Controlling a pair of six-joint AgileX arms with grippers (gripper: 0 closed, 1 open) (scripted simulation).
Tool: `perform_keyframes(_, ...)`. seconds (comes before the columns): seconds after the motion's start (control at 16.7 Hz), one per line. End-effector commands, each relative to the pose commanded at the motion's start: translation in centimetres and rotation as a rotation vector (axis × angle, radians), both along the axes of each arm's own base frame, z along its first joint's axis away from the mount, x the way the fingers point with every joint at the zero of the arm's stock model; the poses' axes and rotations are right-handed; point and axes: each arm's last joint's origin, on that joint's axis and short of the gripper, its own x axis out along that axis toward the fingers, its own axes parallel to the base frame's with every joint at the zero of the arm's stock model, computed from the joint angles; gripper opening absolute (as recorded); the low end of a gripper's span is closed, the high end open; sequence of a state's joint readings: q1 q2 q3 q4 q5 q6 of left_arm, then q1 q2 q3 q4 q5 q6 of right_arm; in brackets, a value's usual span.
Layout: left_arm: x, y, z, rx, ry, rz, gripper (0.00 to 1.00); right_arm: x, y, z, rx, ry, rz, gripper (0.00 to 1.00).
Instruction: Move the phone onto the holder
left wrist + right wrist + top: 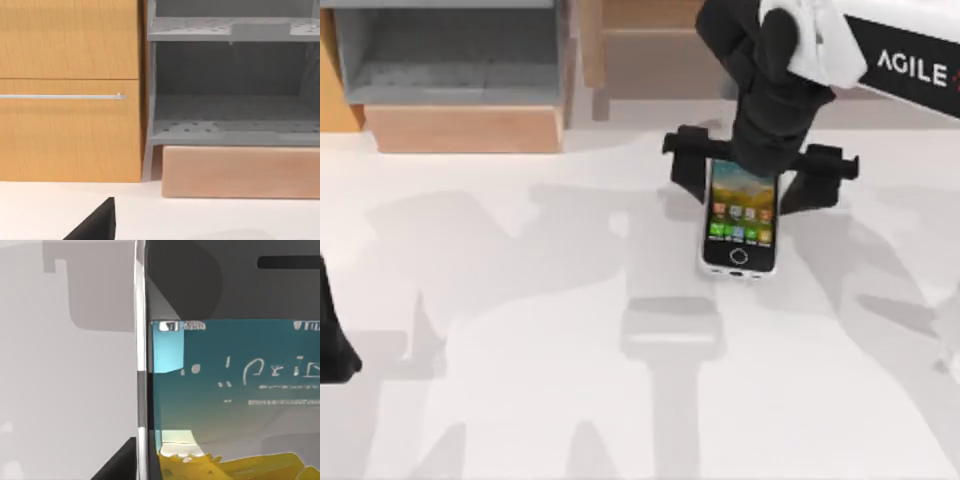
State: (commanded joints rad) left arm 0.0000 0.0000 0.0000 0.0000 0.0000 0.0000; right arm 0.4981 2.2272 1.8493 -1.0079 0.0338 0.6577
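Phone (739,232) — flat on white table (520,400), screen up. Right gripper (757,178) directly above — fingers closed on its sides, phone held. Left arm (332,340) parked at left edge.

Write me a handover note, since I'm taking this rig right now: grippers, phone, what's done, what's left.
Right gripper: over the phone's top end, fingers closed on either side, gripping it.
Left arm: parked at the table's left edge.
Phone: flat, screen up, right of the table's middle.
Done: approach and grasp.
Left: carry the phone over, set it on the holder.
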Motion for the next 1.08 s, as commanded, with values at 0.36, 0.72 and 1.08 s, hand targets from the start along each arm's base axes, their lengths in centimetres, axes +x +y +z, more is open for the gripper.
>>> perform_keyframes(0.36,0.0,0.0,0.0,0.0,0.0,0.0,1.0,-1.5,-6.7,7.3,0.073,-0.261,-0.039,0.0)
perform_keyframes(0.72,0.0,0.0,0.0,0.0,0.0,0.0,1.0,-6.8,-14.2,12.4,0.051,-0.564,-0.087,0.0)
perform_keyframes(1.08,0.0,0.0,0.0,0.0,0.0,0.0,1.0,-14.3,-19.0,12.6,-0.071,-0.788,-0.122,0.0)
